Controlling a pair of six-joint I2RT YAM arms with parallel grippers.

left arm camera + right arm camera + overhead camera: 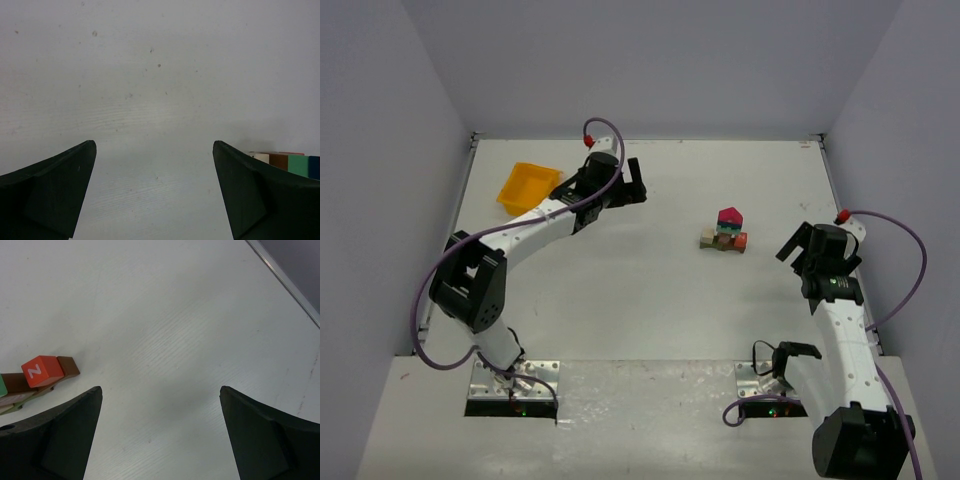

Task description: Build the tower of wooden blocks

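Top external: wood block tower [724, 233] between released left gripper [637, 182] and released right gripper [798, 241]

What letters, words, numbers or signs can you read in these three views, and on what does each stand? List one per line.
"Z" (or an N seen sideways), white, on top of the orange-red block, right wrist view.
Top view: marks on the block stack are too small to read.
Left wrist view: no text shows.
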